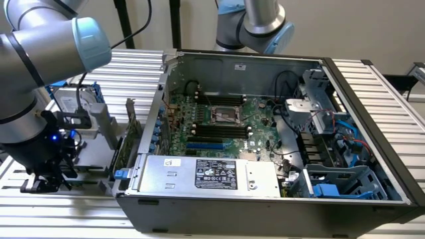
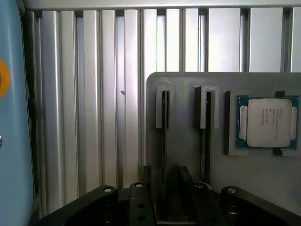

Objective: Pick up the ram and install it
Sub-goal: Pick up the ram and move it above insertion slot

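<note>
Gripper point(image 1: 47, 181) point(image 2: 168, 190) at the exterior view's lower left, beside the PC case point(image 1: 265, 204) — jaws apart, straddling the ram point(image 2: 164, 122), not visibly clamped. Ram stands edge-on in the gray holder point(image 2: 183, 141) slot farther from the CPU point(image 2: 267, 122).

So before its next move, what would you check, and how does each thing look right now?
1. Ram waiting in the gray holder: ok, two thin sticks seem to stand edge-on in its slots.
2. Tool over the holder, by those slots: ok.
3. Whether the tool holds a stick: it does not.
4. Case open: ok.
5. Black memory slots on the board free: ok, they look empty.
6. Processor chip apart from the tool: ok, it lies in its own recess.
</note>
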### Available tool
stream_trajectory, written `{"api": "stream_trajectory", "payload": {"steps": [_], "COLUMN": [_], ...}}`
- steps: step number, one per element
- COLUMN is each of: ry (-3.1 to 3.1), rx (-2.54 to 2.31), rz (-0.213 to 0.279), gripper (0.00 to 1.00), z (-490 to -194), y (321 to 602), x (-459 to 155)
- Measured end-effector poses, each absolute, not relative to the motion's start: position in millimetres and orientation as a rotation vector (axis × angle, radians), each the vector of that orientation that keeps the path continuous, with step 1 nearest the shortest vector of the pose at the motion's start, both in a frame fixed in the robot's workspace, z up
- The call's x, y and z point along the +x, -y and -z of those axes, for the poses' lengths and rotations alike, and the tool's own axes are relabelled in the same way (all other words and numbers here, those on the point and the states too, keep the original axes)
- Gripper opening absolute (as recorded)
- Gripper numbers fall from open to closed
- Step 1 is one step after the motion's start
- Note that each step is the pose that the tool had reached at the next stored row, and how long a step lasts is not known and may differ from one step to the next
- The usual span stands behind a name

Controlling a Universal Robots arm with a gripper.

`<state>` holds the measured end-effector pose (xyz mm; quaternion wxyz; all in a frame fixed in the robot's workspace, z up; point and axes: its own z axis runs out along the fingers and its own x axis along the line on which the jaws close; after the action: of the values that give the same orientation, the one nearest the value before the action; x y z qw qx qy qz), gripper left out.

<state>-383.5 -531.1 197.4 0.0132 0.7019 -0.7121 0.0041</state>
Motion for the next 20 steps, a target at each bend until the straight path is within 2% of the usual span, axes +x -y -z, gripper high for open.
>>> {"api": "stream_trajectory", "payload": {"steps": [4, 5, 17, 18, 20], "ry": [2.219, 2.218, 2.219, 2.219, 2.218], "rx": [2.187, 2.187, 2.187, 2.187, 2.187], "rz": [-0.013, -0.013, -0.013, -0.013, -0.013], "gripper": [0.35, 0.27, 0.25, 0.18, 0.18], "z": [-197.3, -197.2, -194.1, -194.1, -194.1], "y": [530.3, 530.2, 529.0, 529.0, 529.0], "x": [-383.5, -383.5, -383.0, -383.0, -382.8]}}
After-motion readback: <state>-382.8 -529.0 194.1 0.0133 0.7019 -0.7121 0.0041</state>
